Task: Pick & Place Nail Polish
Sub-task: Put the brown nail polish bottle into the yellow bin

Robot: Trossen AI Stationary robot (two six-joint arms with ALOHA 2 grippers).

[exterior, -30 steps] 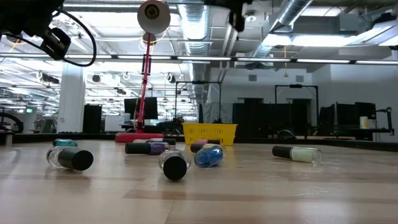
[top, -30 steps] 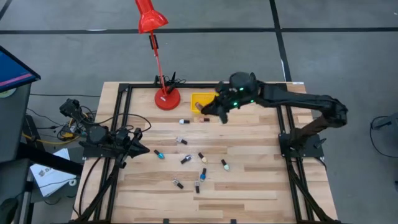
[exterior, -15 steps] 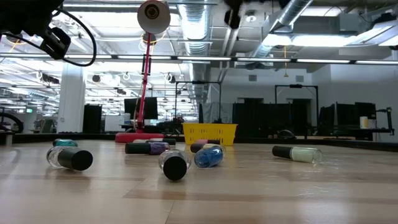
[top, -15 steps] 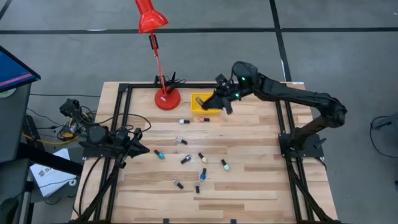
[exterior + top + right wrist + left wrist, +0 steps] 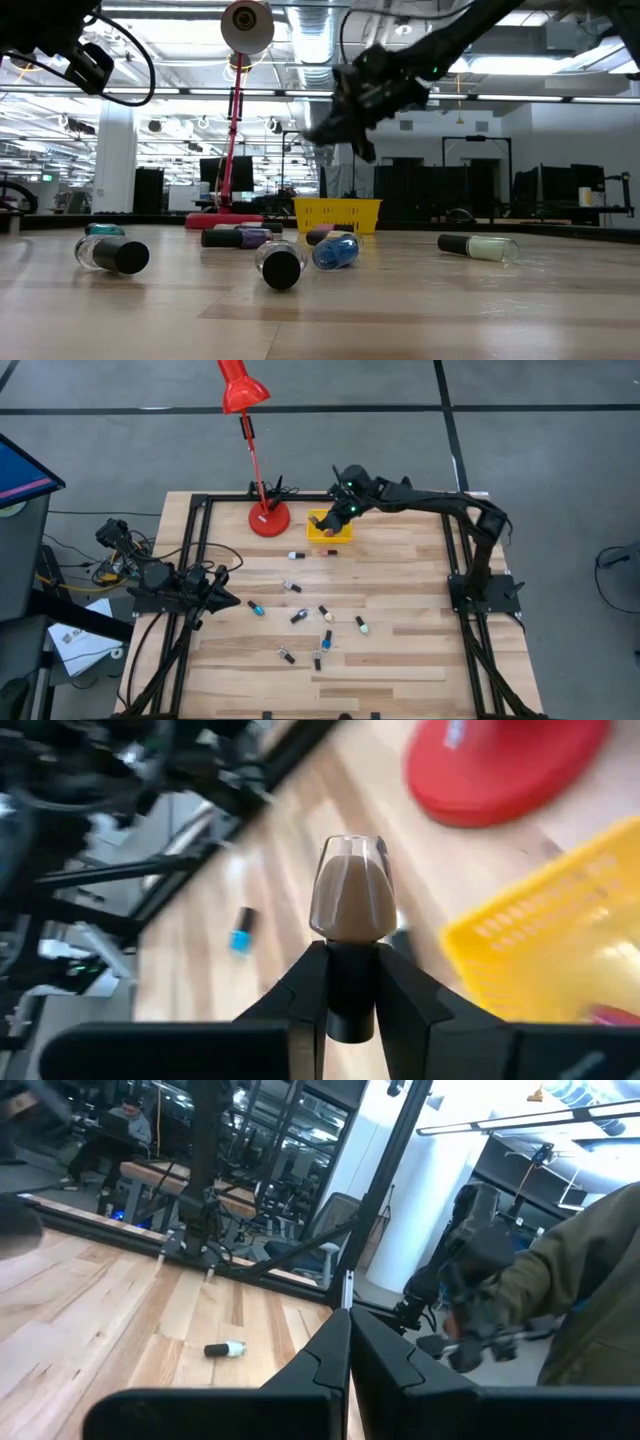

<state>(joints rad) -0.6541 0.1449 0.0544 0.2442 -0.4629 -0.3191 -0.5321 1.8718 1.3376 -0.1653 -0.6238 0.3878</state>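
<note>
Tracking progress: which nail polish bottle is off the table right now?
The brown bottle, gripped by its cap in the right gripper above the yellow bin; the rest lie on the table.

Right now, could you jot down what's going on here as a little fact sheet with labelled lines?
right gripper: shut on a brown bottle, held above the yellow bin
left gripper: shut, waiting at the table's left side
bin contents: something pink in one corner, too small to name
loose bottles: about ten lying on the table, among them a teal one and a pale green one
lamp: red, beside the bin
</note>
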